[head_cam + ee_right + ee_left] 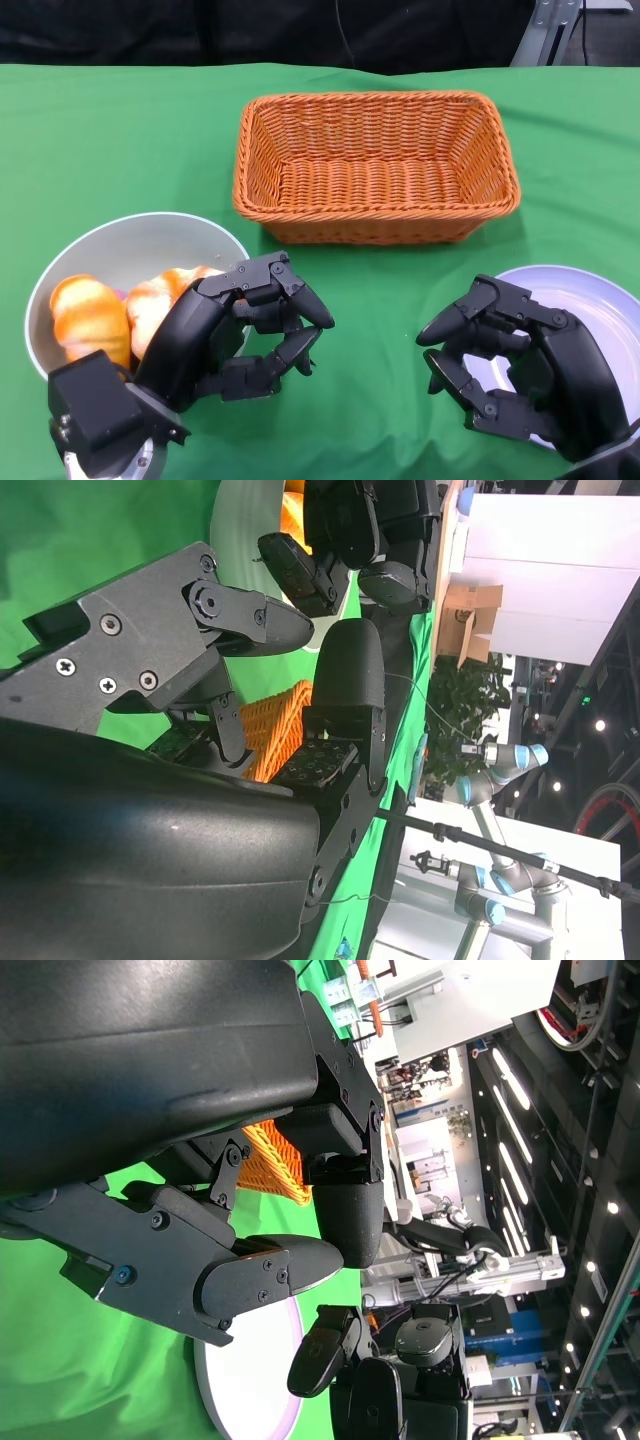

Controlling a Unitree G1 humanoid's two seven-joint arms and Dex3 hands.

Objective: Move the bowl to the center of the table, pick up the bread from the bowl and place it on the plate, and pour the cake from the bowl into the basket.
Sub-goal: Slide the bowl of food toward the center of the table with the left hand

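A white bowl (pixel 120 240) sits at the table's near left. It holds a glazed orange bread bun (pixel 90 318) and a paler cake piece (pixel 160 295). My left hand (pixel 235 330) hovers at the bowl's right rim, hiding that edge. Its fingers are curled but apart with nothing between them, and the left wrist view shows only green cloth and part of the basket in the gap. My right hand (pixel 515 365) hangs over the left part of the pale plate (pixel 590 285), fingers apart and empty. The orange wicker basket (pixel 375 225) stands empty at the middle back.
Green cloth (pixel 380 330) covers the table between the two hands and in front of the basket. In the left wrist view, the plate (pixel 250 1380) and the basket (pixel 275 1160) show beyond my fingers. Lab equipment stands past the table.
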